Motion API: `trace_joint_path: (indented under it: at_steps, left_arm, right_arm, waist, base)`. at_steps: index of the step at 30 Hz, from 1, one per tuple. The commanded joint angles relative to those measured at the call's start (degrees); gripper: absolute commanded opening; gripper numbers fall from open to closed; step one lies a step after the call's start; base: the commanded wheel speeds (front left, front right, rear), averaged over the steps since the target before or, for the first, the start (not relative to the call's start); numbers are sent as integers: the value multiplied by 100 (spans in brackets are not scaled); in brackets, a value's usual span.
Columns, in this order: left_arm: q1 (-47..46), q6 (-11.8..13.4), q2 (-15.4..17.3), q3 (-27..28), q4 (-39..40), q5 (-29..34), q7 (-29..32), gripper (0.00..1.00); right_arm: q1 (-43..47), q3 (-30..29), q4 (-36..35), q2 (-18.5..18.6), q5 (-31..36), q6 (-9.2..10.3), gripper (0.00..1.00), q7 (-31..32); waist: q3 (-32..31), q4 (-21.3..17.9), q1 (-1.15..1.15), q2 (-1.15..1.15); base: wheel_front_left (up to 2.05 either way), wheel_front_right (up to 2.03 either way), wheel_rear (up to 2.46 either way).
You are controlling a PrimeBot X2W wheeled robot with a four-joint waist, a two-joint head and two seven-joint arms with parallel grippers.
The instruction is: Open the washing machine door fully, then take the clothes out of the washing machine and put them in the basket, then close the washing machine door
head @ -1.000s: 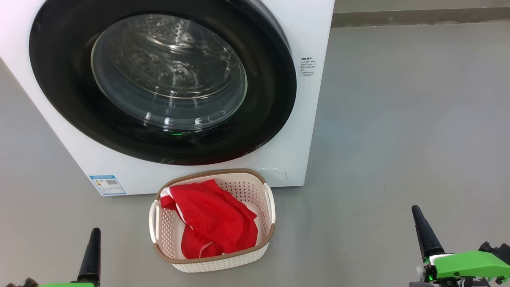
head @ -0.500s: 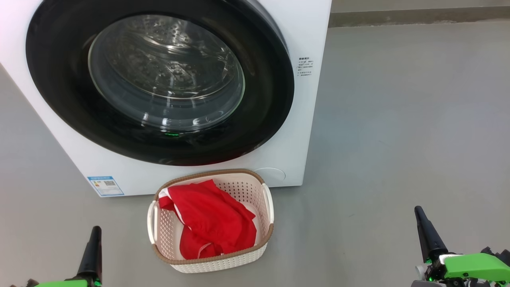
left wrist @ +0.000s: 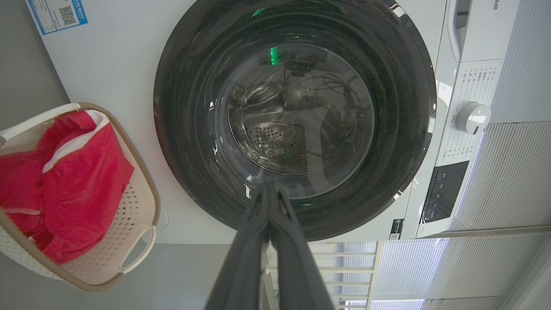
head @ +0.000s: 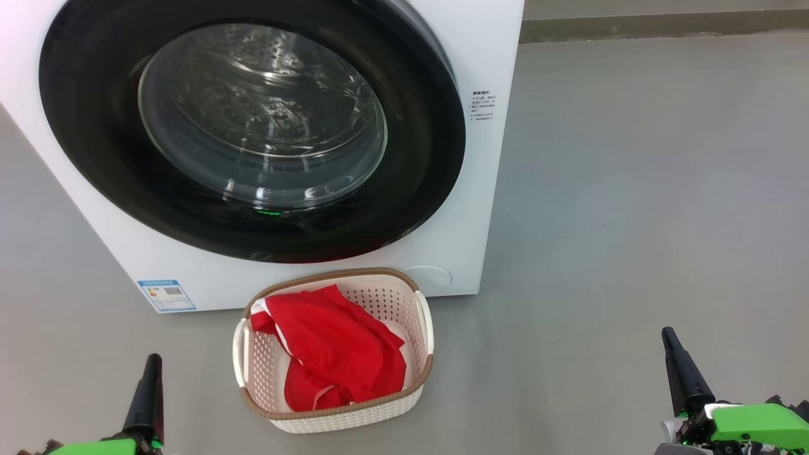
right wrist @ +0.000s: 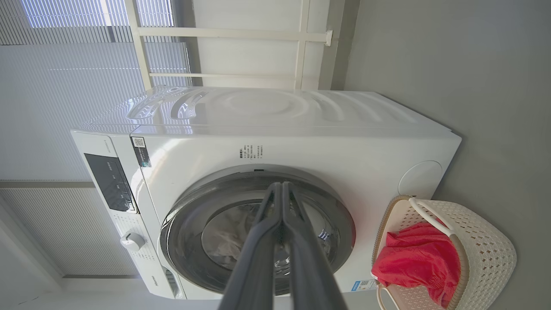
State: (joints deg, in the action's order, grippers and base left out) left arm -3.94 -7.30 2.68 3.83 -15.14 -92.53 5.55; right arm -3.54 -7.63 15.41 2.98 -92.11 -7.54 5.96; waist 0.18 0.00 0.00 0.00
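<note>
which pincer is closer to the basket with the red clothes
The left pincer: it sits just left of the cream perforated plastic basket holding bright red clothes; the right pincer is much farther off on the other side.

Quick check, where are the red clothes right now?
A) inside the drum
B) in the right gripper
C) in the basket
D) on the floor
C: the red clothes lie inside the basket standing in front of the washing machine.

Bright even daylight, perhaps from blinds [right wrist: 64, 64], glare on washing machine door [head: 262, 120], edges warped
</note>
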Motion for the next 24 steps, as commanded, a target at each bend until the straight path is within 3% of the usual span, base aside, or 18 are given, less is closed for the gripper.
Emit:
trace_joint_path:
  at_steps: [1,24]
  left_arm:
    - [-219,-19,70,204,111,-17,41,0]
    - [-221,-19,56,223,111,-1,56,0]
  right_arm:
    - [-262,137,-140,12,-28,5,0,31]
    - [-263,128,-139,5,-20,5,0,39]
  waist:
    - [0,0,0,0]
    - [0,0,0,0]
  base:
    - [0,0,0]
    - [0,0,0]
